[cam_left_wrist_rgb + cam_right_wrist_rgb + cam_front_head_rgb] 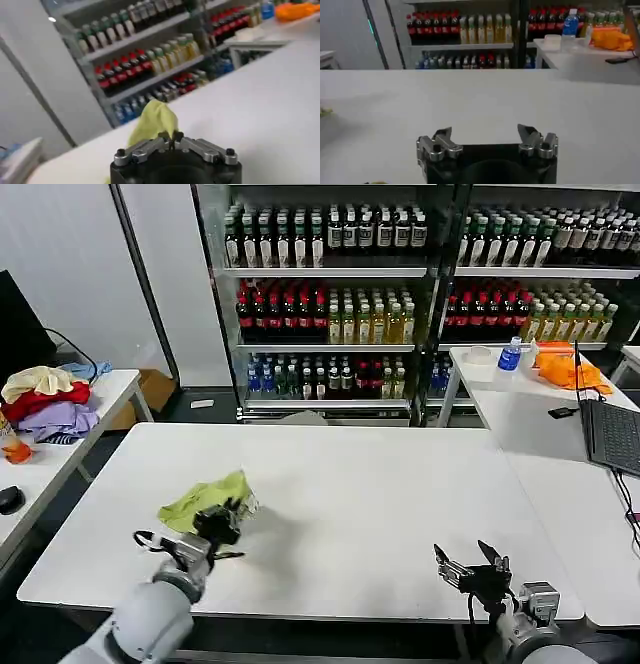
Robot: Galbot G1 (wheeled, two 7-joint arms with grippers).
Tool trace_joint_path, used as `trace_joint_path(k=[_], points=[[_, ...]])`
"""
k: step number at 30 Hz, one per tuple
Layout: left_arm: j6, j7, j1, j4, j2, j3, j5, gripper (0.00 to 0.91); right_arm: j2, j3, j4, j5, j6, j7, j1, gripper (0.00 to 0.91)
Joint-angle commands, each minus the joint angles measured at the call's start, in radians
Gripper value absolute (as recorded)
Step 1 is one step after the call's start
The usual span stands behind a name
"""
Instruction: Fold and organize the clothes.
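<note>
My left gripper (228,519) pinched tight on T-shirt (205,500), held up off table (360,504). My right gripper (470,567) spread wide, well apart from T-shirt; left nearer.

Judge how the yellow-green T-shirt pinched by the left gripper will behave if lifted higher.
Probably floppy: the T-shirt is held crumpled above the white table and stands in soft folds at the shut left gripper. Likely light, draping unevenly from that single pinch.
</note>
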Motion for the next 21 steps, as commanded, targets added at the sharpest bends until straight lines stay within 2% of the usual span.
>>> trace_joint_path(k=[1, 5, 11, 17, 18, 19, 21], points=[[0.039, -0.034, -0.095, 0.046, -0.145, 0.248, 0.024, 0.020, 0.010, 0.004, -0.001, -0.012, -0.001, 0.000, -0.006, 0.907], [0.039, -0.061, -0.201, 0.139, -0.207, 0.321, -0.032, 0.020, 0.010, 0.004, -0.009, -0.012, -0.002, 0.000, -0.002, 0.907], [0.039, -0.115, -0.370, 0.353, -0.387, 0.373, -0.127, 0.020, 0.011, -0.008, -0.029, -0.014, -0.004, 0.000, 0.016, 0.907], [0.037, -0.126, -0.472, 0.506, -0.488, 0.407, -0.142, 0.020, 0.005, -0.013, -0.045, -0.011, -0.009, 0.000, 0.043, 0.907], [0.037, -0.117, -0.484, 0.523, -0.497, 0.413, -0.133, 0.131, 0.003, -0.013, -0.047, -0.011, -0.010, -0.002, 0.046, 0.907], [0.036, -0.105, -0.489, 0.531, -0.504, 0.416, -0.129, 0.907, 0.003, -0.014, -0.049, -0.010, -0.011, -0.003, 0.050, 0.907], [-0.002, -0.054, -0.507, 0.560, -0.519, 0.425, -0.116, 0.907, 0.001, -0.017, -0.054, -0.010, -0.013, -0.004, 0.057, 0.907]])
